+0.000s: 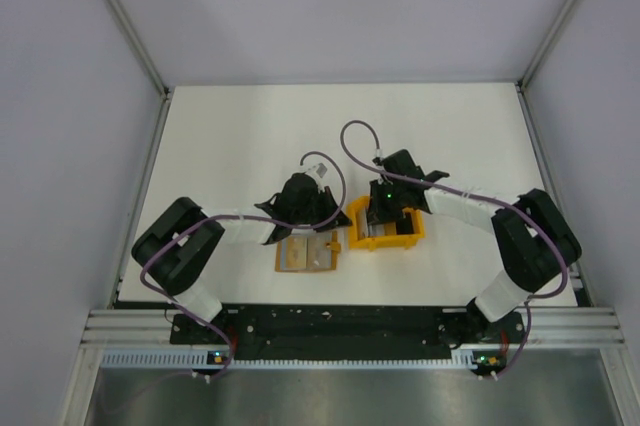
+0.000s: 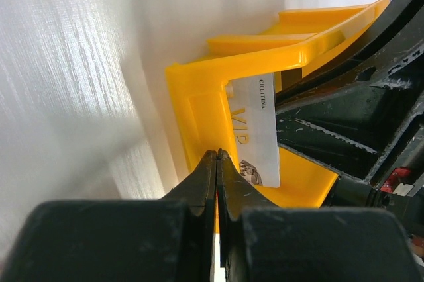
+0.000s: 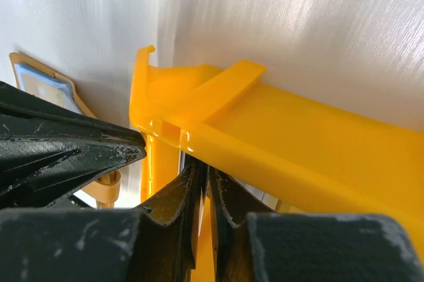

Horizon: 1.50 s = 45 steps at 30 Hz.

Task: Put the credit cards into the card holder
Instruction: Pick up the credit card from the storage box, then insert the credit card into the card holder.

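Card holder (image 1: 303,255) lies opened flat on white tabletop (image 1: 250,136), tan inside up, near front edge, just L of centre. Light blue card (image 3: 41,89) sits in the holder, seen in right wrist view w/ tan border around it; can't tell how deep it is in the pocket. Yellow bin (image 1: 410,236) stands just R of holder, a small gap between them. Silvery card (image 2: 257,123), "VIP" print on face, stands on edge inside the bin, leaning against the bin wall. Left pincer (image 2: 217,157): fingers pressed together, nothing seen between them, tips pointing at the bin's near corner, above/behind the holder. Right pincer (image 3: 203,179): reaches down into the bin from far side; fingers close together w/ only a thin slit, tips hidden behind bin rim. In left wrist view its black body is right beside the silvery card's edge, but contact pt is hidden, so can't tell whether it pinches the card or just sits next to it. Both arms meet mid-tabletop, approx. side by side.
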{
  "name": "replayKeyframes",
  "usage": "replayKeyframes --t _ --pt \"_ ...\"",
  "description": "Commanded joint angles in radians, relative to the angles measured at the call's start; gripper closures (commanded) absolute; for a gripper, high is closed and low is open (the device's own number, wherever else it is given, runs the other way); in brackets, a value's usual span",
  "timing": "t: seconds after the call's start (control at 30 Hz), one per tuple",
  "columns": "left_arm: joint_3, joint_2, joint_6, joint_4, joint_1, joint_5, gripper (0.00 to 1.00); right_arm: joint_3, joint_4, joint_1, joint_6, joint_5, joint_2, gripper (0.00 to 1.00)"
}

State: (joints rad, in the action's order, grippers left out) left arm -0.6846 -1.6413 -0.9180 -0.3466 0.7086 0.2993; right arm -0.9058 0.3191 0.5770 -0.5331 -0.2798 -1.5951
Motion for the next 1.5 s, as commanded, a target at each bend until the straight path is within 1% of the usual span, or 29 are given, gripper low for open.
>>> replayKeyframes --t 0.0,0.03,0.17,0.2,0.33,0.4,0.47,0.5,0.57,0.6,0.63,0.67,0.73,0.8,0.87,0.97,1.0,1.07,1.13,1.2,1.27,1.33,1.4,1.47 --pt "-0.021 -0.015 0.011 -0.014 0.008 0.008 1.0 -0.027 -0.002 0.023 0.013 0.03 -0.003 0.87" --pt "-0.02 -0.014 0.01 -0.015 0.005 0.008 1.0 -0.031 0.0 0.023 0.013 0.03 -0.003 0.88" --pt "-0.018 -0.015 0.01 -0.015 0.006 0.008 1.0 -0.013 -0.025 0.026 0.002 0.053 0.038 0.99" --pt "-0.016 -0.012 0.008 -0.015 0.005 0.008 1.0 -0.012 -0.023 0.026 0.002 0.063 0.052 1.0" --pt "-0.01 0.003 0.018 -0.022 0.005 0.006 1.0 -0.008 0.004 0.026 0.016 0.164 0.121 1.0" --pt "-0.013 0.023 0.036 -0.012 0.005 0.001 1.0 -0.025 0.049 0.023 0.039 0.232 0.158 1.0" --pt "-0.015 0.05 0.048 0.001 0.006 -0.011 1.0 -0.039 0.081 0.017 0.061 0.257 0.191 1.0" --pt "-0.016 0.067 0.057 0.009 0.006 -0.02 0.96 -0.045 0.098 0.015 0.068 0.272 0.204 1.0" --pt "-0.02 0.103 0.073 0.038 0.006 -0.04 0.82 -0.061 0.129 0.012 0.085 0.275 0.224 1.0" --pt "-0.024 0.118 0.085 0.052 0.006 -0.048 0.75 -0.064 0.141 0.012 0.085 0.315 0.239 1.0" --pt "-0.027 0.139 0.096 0.069 0.006 -0.055 0.68 -0.064 0.15 0.012 0.088 0.323 0.254 1.0" --pt "-0.03 0.161 0.106 0.083 0.008 -0.064 0.63 -0.061 0.15 0.012 0.09 0.323 0.271 1.0" --pt "-0.038 0.198 0.125 0.118 0.006 -0.084 0.55 -0.067 0.15 0.012 0.087 0.301 0.302 1.0" --pt "-0.038 0.242 0.142 0.155 0.008 -0.106 0.49 -0.073 0.147 0.012 0.068 0.284 0.329 1.0" --pt "-0.036 0.287 0.159 0.208 0.006 -0.152 0.41 -0.071 0.127 0.015 0.052 0.223 0.356 1.0" --pt "-0.018 0.371 0.156 0.329 0.005 -0.289 0.25 -0.068 0.081 0.027 0.028 0.156 0.376 1.0" --pt "-0.01 0.406 0.151 0.381 0.003 -0.361 0.22 -0.068 0.063 0.037 0.016 0.128 0.374 1.0" --pt "0.017 0.477 0.139 0.467 -0.015 -0.443 0.16 -0.062 0.034 0.067 -0.008 0.1 0.363 1.0" --pt "0.089 0.556 0.119 0.526 -0.041 -0.512 0.09 -0.05 -0.02 0.112 -0.034 0.087 0.347 1.0" --pt "0.16 0.635 0.104 0.557 -0.093 -0.499 0.07 -0.044 -0.07 0.153 -0.065 0.053 0.31 1.0" --pt "0.233 0.707 0.097 0.57 -0.167 -0.448 0.06 -0.047 -0.112 0.197 -0.088 0.045 0.258 1.0" --pt "0.304 0.768 0.09 0.577 -0.216 -0.408 0.06 -0.06 -0.158 0.253 -0.105 0.033 0.189 1.0" --pt "0.358 0.816 0.082 0.566 -0.235 -0.384 0.05 -0.073 -0.187 0.288 -0.129 0.027 0.127 1.0" --pt "0.393 0.84 0.064 0.551 -0.236 -0.362 0.06 -0.087 -0.209 0.311 -0.152 0.03 0.066 1.0"
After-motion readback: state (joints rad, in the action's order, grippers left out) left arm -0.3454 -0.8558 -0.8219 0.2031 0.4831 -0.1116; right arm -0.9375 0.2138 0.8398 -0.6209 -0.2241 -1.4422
